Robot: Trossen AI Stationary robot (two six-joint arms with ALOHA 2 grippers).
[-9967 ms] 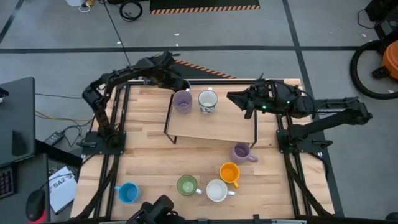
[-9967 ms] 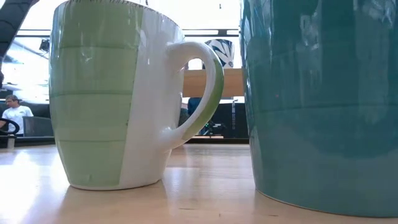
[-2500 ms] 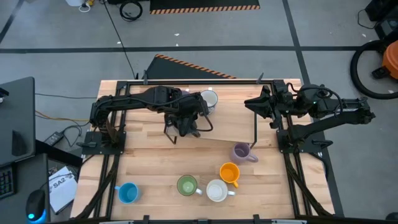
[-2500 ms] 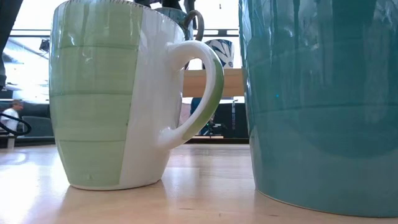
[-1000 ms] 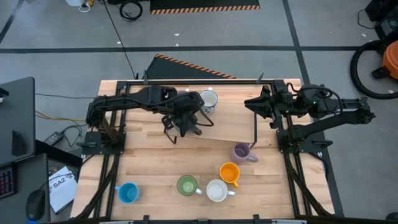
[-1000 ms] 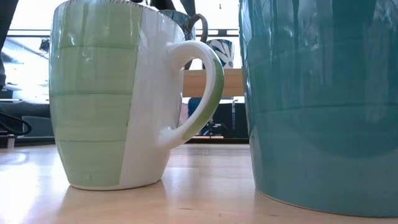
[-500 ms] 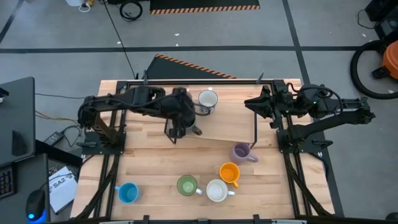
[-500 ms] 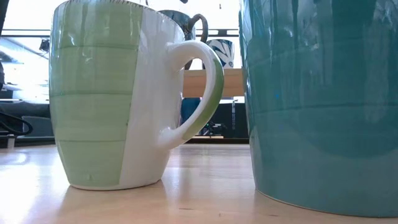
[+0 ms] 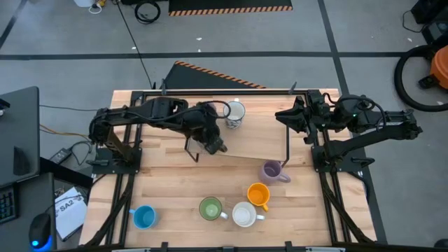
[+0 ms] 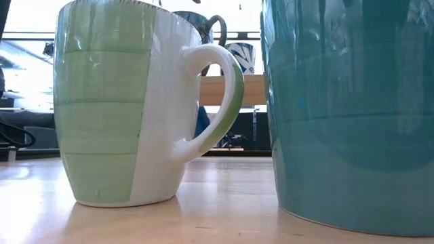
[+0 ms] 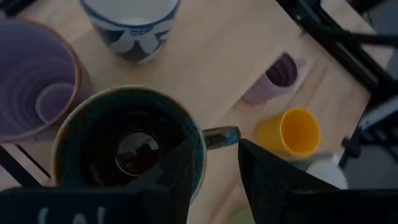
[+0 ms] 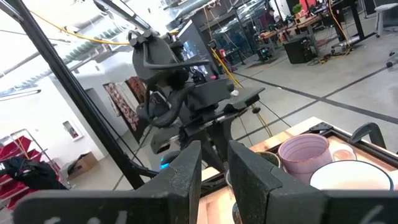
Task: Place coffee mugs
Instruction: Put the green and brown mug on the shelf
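Two mugs already crowd the shelf (image 9: 238, 143) from above, where our left gripper (image 9: 214, 143) has just released the dark mug. At the left wrist, fingers (image 11: 267, 177) open around the dark mug (image 11: 127, 146) beside the lavender mug (image 11: 34, 81); we risk nudging it. Right gripper (image 9: 285, 116) waits, barely parted.

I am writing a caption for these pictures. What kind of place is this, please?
Probably a robotics lab or workshop hall. Two arms are mounted on a wooden table over a grey concrete floor. The right wrist view shows exposed ceiling pipes and workbenches behind.
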